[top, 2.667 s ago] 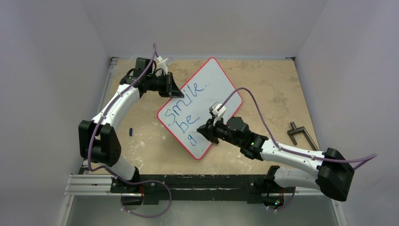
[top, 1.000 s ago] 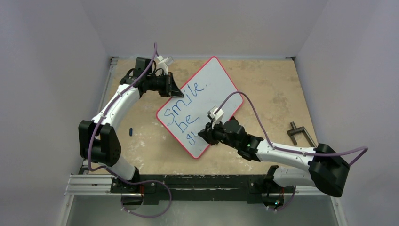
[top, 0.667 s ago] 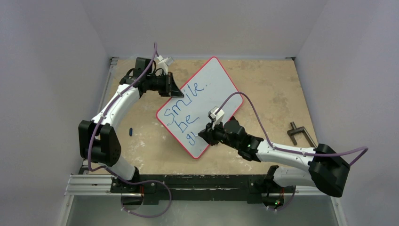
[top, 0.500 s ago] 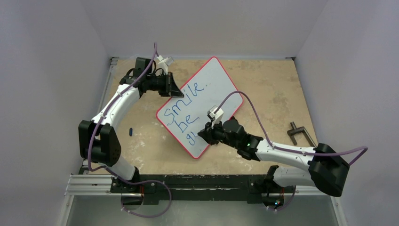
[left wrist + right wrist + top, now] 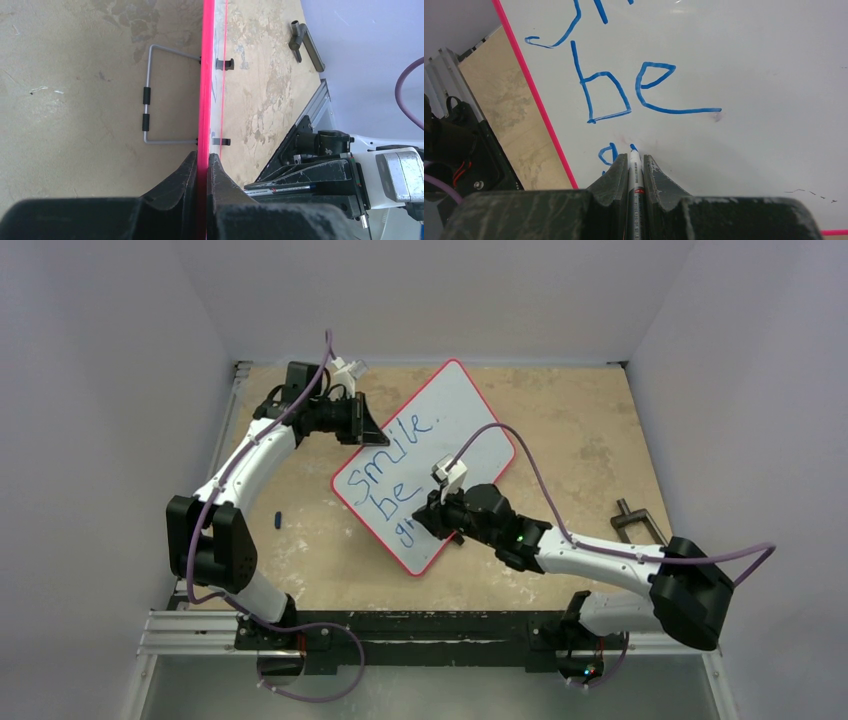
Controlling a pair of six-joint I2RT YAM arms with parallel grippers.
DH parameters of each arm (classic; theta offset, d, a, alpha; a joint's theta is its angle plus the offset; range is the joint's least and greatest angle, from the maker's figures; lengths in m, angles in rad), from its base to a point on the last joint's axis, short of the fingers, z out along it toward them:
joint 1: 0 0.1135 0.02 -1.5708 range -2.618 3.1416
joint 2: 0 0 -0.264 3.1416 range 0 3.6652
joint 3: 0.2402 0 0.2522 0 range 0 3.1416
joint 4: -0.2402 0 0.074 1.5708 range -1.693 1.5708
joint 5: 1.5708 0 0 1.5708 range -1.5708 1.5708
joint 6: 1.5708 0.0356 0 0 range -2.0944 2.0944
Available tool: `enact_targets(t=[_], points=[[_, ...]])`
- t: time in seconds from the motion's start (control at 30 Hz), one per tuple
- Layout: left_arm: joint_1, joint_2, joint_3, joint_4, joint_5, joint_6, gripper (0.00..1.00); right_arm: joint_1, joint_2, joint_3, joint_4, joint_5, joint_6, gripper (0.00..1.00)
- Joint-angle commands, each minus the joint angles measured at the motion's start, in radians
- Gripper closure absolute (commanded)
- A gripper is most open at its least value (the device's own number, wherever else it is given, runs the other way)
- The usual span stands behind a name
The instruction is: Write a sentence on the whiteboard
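The whiteboard [image 5: 450, 420] lies tilted on the table, white with a red rim. Blue words "smile" [image 5: 392, 453] and "be" [image 5: 398, 501] are on it, with a started third line [image 5: 406, 531] below. My left gripper [image 5: 368, 433] is shut on the board's left rim [image 5: 205, 100]. My right gripper [image 5: 432, 523] is shut on a blue marker [image 5: 634, 172]; its tip touches the board just right of a blue "g" [image 5: 608, 154], under "be" [image 5: 624, 92].
A small dark marker cap [image 5: 277, 519] lies on the table left of the board. A dark metal clamp handle [image 5: 638, 526] lies at the right and shows in the left wrist view [image 5: 306, 46]. A wire stand [image 5: 150, 95] shows under the board.
My right gripper has moved a little along the third line with the marker. A stroke has been added after the "g". The left arm and board have not moved.
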Motion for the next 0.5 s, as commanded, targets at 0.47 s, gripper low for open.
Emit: enact_targets(t=[0.47], points=[[0.008,-0.036,0.023,0.022,-0.070,-0.015,1.00,-0.013,0.028,0.083,-0.075,0.143,-0.014,1.00]])
